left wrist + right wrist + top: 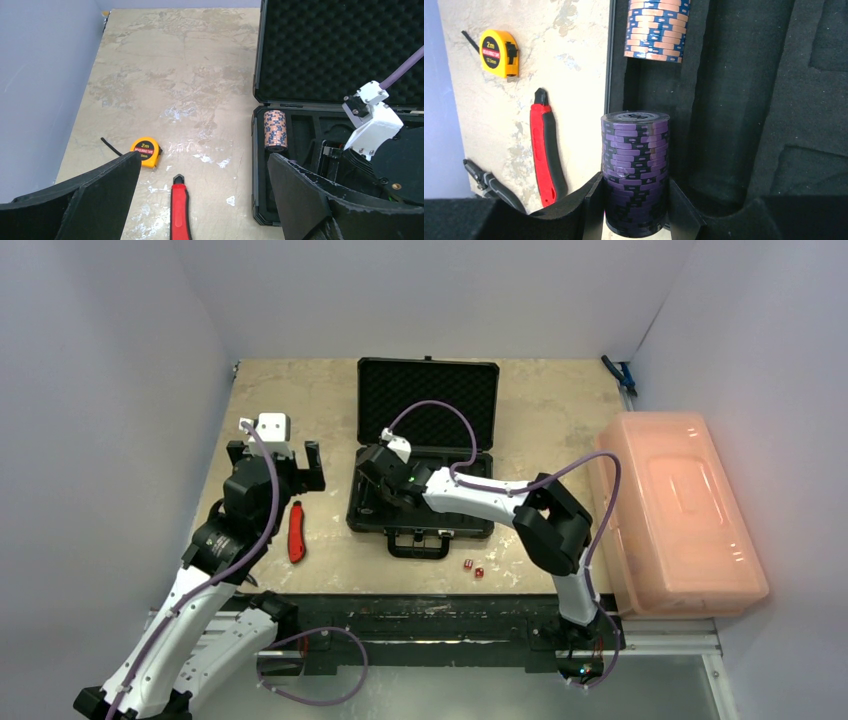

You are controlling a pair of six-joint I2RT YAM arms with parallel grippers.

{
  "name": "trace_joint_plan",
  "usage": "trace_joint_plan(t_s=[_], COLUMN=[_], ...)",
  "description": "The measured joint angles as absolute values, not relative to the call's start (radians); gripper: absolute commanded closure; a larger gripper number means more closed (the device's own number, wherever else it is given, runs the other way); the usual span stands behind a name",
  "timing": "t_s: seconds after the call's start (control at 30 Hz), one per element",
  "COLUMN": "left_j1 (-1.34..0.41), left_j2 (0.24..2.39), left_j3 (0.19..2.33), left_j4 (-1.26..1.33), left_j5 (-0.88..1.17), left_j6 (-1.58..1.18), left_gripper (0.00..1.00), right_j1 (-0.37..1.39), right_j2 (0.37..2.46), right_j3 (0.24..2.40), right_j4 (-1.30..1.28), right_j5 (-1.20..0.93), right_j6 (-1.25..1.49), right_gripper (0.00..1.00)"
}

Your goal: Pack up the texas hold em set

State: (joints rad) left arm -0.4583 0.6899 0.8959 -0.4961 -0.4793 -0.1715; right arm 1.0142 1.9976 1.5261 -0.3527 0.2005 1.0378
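Observation:
The black briefcase point(425, 455) lies open in the middle of the table, foam lid up, and shows in the left wrist view point(330, 55) too. An orange-and-blue chip stack point(275, 131) lies in the tray's left groove; it also shows in the right wrist view point(656, 30). My right gripper point(635, 210) is shut on a purple chip stack point(635, 165) over the tray's left side point(385, 480). Two red dice point(473, 568) lie on the table in front of the case. My left gripper point(200, 200) is open and empty, left of the case point(290, 465).
A red-handled knife point(296, 532) lies left of the case, also in the left wrist view point(180, 212). A yellow tape measure point(145, 151) lies further left. A pink translucent bin point(685, 510) stands at the right. Dark pliers point(491, 184) lie near the knife.

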Motion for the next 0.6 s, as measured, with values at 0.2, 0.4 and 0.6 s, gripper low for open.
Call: trace_joint_plan(t_s=[0.2, 0.4, 0.6], left_j1=[-0.458, -0.458, -0.458], left_j2=[0.694, 0.698, 0.702], left_j3=[0.896, 0.896, 0.896], left_j4=[-0.496, -0.496, -0.496], left_j5=[-0.478, -0.476, -0.474], left_j6=[-0.171, -0.171, -0.171], left_gripper=[0.01, 0.01, 0.01], right_j1=[1.01, 0.994, 0.972], right_j2=[2.01, 2.01, 2.035], right_j3=[1.528, 1.528, 1.549], right_j4=[-0.343, -0.334, -0.33], right_j5=[0.2, 0.194, 0.176], right_j6=[1.053, 1.074, 1.093], right_gripper=[0.98, 0.92, 0.71])
